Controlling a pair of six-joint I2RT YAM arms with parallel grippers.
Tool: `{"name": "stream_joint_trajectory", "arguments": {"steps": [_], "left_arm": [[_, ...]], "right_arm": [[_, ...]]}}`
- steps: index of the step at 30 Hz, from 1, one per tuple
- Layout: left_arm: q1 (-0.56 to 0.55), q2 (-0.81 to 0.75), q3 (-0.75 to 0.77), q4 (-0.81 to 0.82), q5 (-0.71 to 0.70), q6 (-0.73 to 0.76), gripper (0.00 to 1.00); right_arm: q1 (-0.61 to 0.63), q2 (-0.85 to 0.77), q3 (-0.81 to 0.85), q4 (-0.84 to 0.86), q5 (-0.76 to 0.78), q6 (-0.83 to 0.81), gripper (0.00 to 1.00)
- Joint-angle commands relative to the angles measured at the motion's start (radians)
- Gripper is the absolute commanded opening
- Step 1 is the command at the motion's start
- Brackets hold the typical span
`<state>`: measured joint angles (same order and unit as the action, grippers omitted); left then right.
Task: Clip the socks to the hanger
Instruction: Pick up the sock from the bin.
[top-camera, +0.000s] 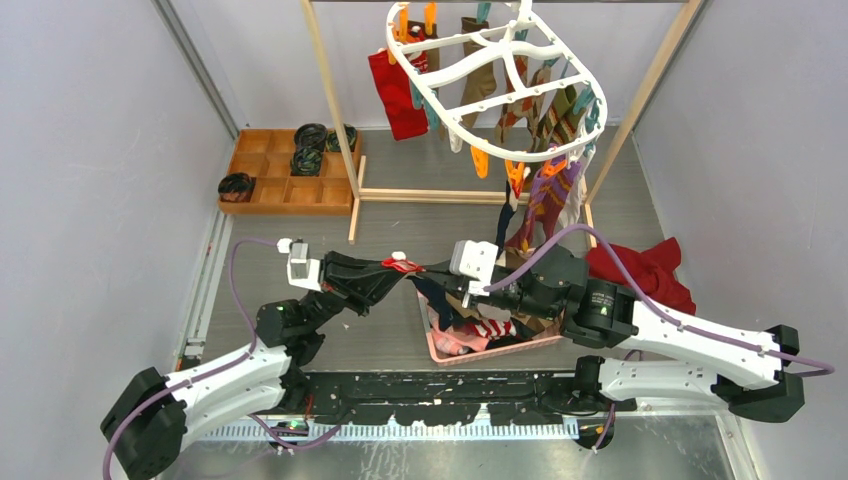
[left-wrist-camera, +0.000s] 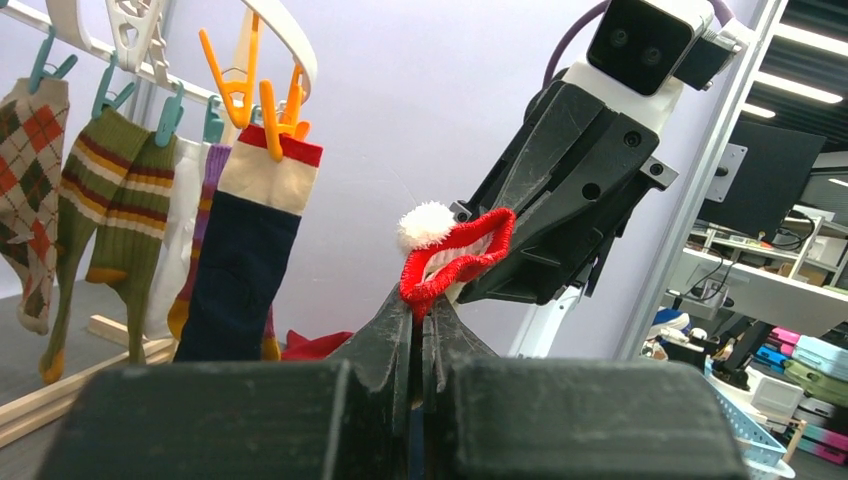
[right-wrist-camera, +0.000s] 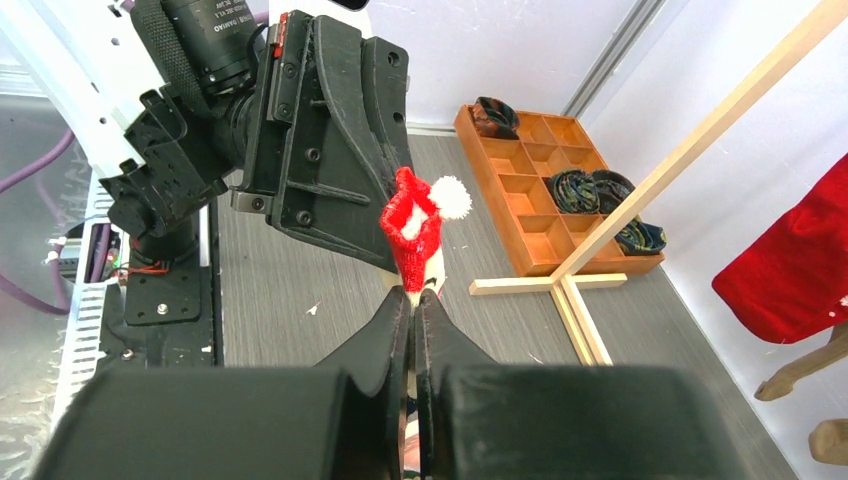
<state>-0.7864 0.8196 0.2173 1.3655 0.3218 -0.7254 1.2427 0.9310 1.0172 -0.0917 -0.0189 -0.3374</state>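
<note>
Top external view: two arms meet tip to tip over the middle of the table (top-camera: 300, 225), one sock held between them.
Hanger: the white oval hanger (top-camera: 512, 70) hangs from a wooden rack (top-camera: 330, 100) at the far side, raised and tilted, with many socks already pegged round its rim.
Basket: a pink basket (top-camera: 490, 350) of loose socks sits on the table just under the right wrist.
Held sock: the red-cuffed sock (top-camera: 403, 265) with a white pom-pom is up in the air between the arms; its cuff shows, and part of the rest below it.
Left jaws: together, pinching one edge of the cuff (left-wrist-camera: 455, 262).
Right jaws: together, pinching the opposite edge (right-wrist-camera: 410, 225).
Key relation: the cuff lies stretched left to right between the tips; the hanger is beyond and above, off to the right, likely nearer the right arm.
Likely target: an orange peg (left-wrist-camera: 235, 85) looks free.
</note>
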Motion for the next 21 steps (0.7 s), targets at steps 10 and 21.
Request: {"name": "stream_joint_trajectory", "arguments": {"steps": [10,21], "left_arm": [[-0.004,-0.183,0.018,-0.343,-0.042,0.154,0.69],[-0.004,-0.148,0.193,-0.658,-0.094,0.229,0.86]], "right_arm": [[0.005,-0.15,0.103,-0.204,0.262,0.098,0.01],[0.005,-0.259,0.19,-0.577,0.539,0.294,0.01]]}}
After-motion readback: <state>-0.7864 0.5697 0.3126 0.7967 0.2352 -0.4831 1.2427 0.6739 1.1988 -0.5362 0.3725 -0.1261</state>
